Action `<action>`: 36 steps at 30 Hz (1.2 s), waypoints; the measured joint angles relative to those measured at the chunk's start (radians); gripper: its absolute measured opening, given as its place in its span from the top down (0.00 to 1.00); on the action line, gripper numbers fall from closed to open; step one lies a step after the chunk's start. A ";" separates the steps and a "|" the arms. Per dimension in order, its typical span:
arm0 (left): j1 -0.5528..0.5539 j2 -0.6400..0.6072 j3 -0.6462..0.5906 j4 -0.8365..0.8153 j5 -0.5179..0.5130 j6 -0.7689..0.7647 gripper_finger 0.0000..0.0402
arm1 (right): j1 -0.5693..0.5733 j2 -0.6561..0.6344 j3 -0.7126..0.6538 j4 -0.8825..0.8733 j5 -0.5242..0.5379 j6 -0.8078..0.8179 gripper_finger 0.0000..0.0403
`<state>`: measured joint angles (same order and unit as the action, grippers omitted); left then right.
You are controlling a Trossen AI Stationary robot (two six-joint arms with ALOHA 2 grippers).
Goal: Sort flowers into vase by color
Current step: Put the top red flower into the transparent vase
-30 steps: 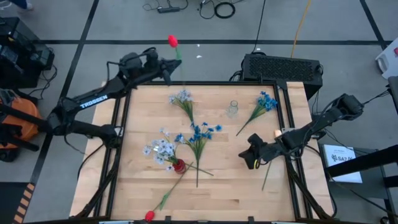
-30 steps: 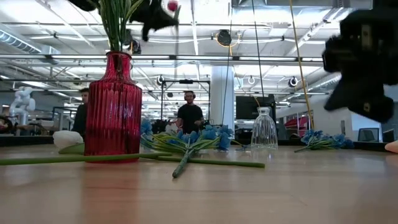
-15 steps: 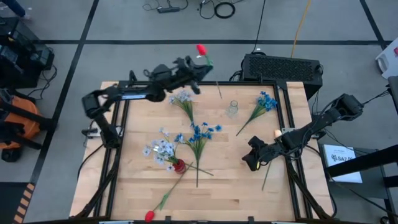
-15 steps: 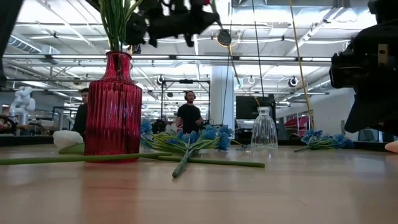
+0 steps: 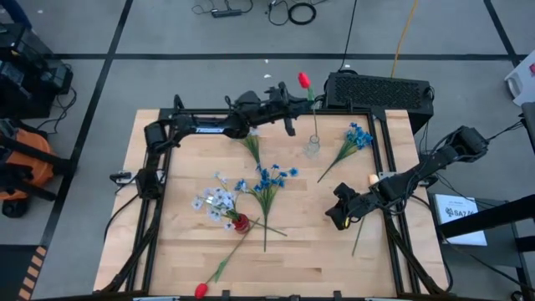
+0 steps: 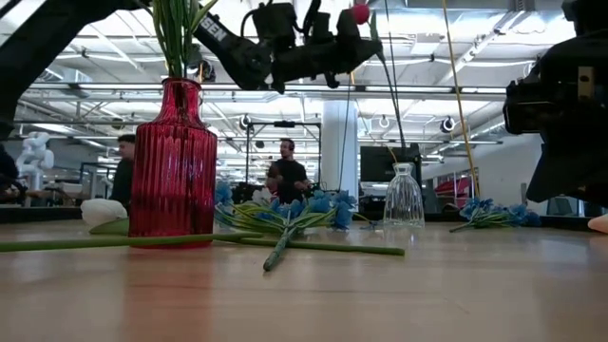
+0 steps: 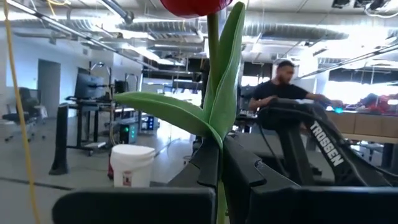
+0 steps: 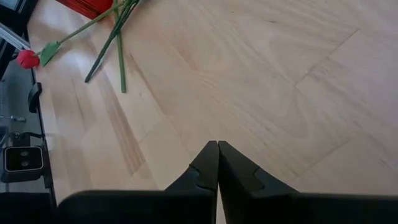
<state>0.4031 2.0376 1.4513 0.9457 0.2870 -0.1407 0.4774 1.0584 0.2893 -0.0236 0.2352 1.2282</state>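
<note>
My left gripper [image 5: 290,106] is above the table's far edge, shut on a red tulip whose bud [image 5: 303,80] stands above the fingers. Its thin stem [image 6: 392,104] slants down to the mouth of the small clear vase [image 5: 313,148]. Whether its end is inside, I cannot tell. My right gripper [image 5: 337,211] hovers shut over the table's right half, holding nothing. The red ribbed vase [image 6: 173,161] stands on the table with green stems in it. Bright blue clusters [image 5: 269,177] [image 5: 359,135], pale clusters [image 5: 214,201] and another red tulip [image 5: 201,289] lie flat on the wood. My left gripper pinches the tulip's stem [image 7: 219,186] between its two fingers, just below the leaves [image 7: 224,99]. The fingers lie roughly level, reaching from the table's left, across the stem. The tulip is near upright, bud up, with the long lower stem hanging clear of the table.
A loose green stem [image 5: 359,238] lies by the table's right edge near my right gripper. A small pale bloom [image 5: 374,178] sits by the right rail. A black box [image 5: 378,88] stands beyond the far edge. People show in the room behind [image 6: 289,174]. Bare wood lies at the near right.
My left arm has swung along the table's far edge toward the right, carrying the red tulip from beyond that edge, a little left of its middle, to above the clear vase. The tulip has stayed bud-up in the shut fingers.
</note>
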 joint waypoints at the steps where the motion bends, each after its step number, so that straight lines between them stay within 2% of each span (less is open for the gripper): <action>1: 0.000 0.001 0.000 -0.001 -0.001 0.001 0.98 | 0.000 0.000 0.000 0.000 0.000 0.000 1.00; 5: -0.001 0.001 0.002 -0.049 -0.026 0.069 0.98 | 0.000 0.000 0.000 0.001 -0.001 -0.002 1.00; 12: -0.006 0.003 0.002 -0.100 -0.031 0.079 0.98 | 0.000 0.000 0.000 0.001 -0.001 -0.014 1.00; 24: -0.027 0.105 0.001 -0.051 -0.037 0.097 0.98 | 0.000 0.000 0.000 0.002 -0.002 -0.020 1.00; 29: -0.035 0.105 0.001 -0.153 -0.078 0.126 0.96 | 0.000 0.000 0.000 0.002 -0.002 -0.020 1.00; 36: -0.038 0.104 0.001 -0.032 -0.083 0.130 0.95 | 0.000 0.000 0.000 0.002 -0.002 -0.027 1.00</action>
<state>0.3654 2.1418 1.4521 0.9138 0.2039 -0.0108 0.4776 1.0584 0.2893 -0.0219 0.2337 1.2014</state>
